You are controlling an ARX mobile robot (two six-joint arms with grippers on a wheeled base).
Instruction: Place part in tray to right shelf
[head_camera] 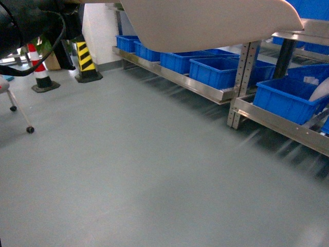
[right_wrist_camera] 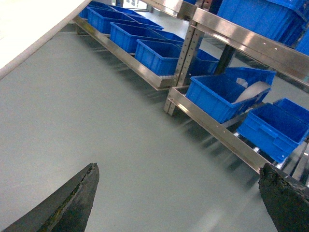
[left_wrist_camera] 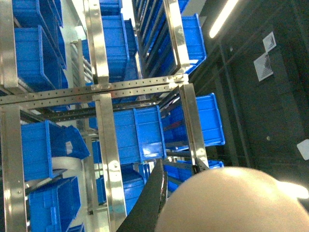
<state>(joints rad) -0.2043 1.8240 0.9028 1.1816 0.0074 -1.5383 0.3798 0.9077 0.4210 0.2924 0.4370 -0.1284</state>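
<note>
As seen from the right wrist, spread wide, dark fingers far apart, gripping nothing: right claw (right_wrist_camera: 177,169), hanging over grey floor (right_wrist_camera: 96,111). Left claw (left_wrist_camera: 164,205): only one black finger (left_wrist_camera: 149,203) in sight, lying against cream part (left_wrist_camera: 236,200); nearly closed. Part held high across top of head view, underside showing, long axis roughly left to right, rounded end toward steel rack (head_camera: 267,116) on the right. Blue crates (head_camera: 216,72) lined along rack's low tier.
</note>
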